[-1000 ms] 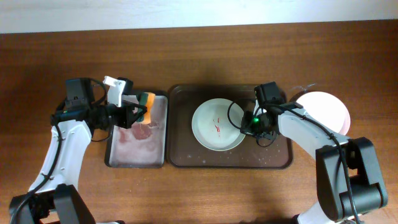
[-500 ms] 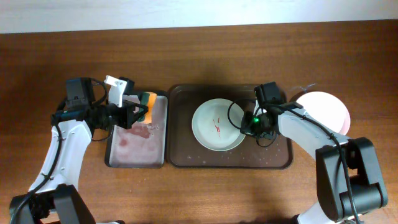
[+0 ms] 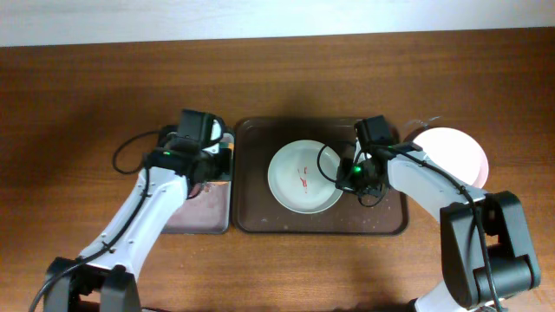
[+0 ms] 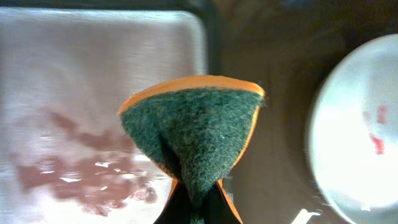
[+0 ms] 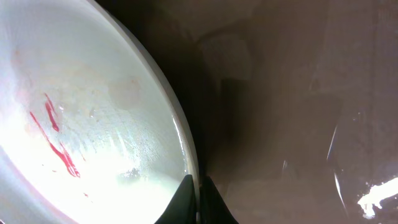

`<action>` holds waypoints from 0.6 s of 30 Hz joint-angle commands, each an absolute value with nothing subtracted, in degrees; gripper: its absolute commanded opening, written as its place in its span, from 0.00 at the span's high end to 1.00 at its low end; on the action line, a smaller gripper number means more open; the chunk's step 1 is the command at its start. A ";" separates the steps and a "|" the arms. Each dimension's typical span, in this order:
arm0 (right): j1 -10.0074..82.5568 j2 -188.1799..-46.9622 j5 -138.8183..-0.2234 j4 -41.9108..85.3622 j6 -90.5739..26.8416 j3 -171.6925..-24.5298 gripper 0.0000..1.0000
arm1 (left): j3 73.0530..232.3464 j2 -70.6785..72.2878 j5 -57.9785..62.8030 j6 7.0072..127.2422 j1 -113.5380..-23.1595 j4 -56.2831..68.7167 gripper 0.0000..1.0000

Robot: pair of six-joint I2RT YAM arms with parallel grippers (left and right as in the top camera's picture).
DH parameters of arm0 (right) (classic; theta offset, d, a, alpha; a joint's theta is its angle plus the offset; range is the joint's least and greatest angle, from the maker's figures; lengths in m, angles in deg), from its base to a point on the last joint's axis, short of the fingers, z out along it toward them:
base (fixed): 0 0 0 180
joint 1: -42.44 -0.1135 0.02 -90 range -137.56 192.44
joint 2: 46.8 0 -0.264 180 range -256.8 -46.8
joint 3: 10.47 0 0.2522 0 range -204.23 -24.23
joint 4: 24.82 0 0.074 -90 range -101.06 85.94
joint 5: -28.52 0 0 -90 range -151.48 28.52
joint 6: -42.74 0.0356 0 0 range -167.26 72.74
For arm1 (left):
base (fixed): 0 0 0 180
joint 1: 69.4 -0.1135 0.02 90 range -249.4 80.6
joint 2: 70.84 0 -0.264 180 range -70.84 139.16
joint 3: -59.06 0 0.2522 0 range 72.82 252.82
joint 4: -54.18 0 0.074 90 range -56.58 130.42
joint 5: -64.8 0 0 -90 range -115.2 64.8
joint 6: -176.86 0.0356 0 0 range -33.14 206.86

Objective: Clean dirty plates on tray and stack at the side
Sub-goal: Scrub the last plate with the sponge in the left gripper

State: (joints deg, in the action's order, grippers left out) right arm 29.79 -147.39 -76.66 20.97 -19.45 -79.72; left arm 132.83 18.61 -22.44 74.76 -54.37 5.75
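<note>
The left wrist view shows the sponge (image 4: 189, 134), folded, green face out, pinched in the left gripper (image 4: 194, 208); overhead hides most of it. The right gripper (image 5: 196, 198) is clamped on the plate (image 3: 299, 178) rim at 3 o'clock. The plate sits mid-way on the tray (image 3: 260, 218), whose long axis runs 9 to 3 o'clock. Since a second ago the left gripper has moved a little way across the small tray (image 3: 208, 212) to its 3 o'clock edge.

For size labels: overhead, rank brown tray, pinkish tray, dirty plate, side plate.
1. brown tray
2. pinkish tray, partly under the left arm
3. dirty plate and side plate look alike; the right arm hides part of the latter.
</note>
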 commanded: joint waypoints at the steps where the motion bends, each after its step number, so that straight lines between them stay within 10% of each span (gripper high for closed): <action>1: 26.82 -147.79 -77.55 21.41 -20.63 -79.50 0.96 | 133.92 17.75 -18.92 63.73 -48.21 9.31 1.00; 13: 24.70 -147.79 -77.36 21.28 -20.63 -79.50 0.96 | 133.92 37.32 -2.22 45.69 -34.46 28.70 1.00; 18: 24.72 -147.79 -77.36 21.30 -20.63 -79.50 0.96 | 133.95 38.52 -13.15 48.60 -36.49 21.77 1.00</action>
State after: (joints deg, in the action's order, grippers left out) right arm 25.07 -147.39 -77.09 21.37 -20.26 -79.70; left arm 133.82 37.64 -6.31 46.90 -34.63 24.50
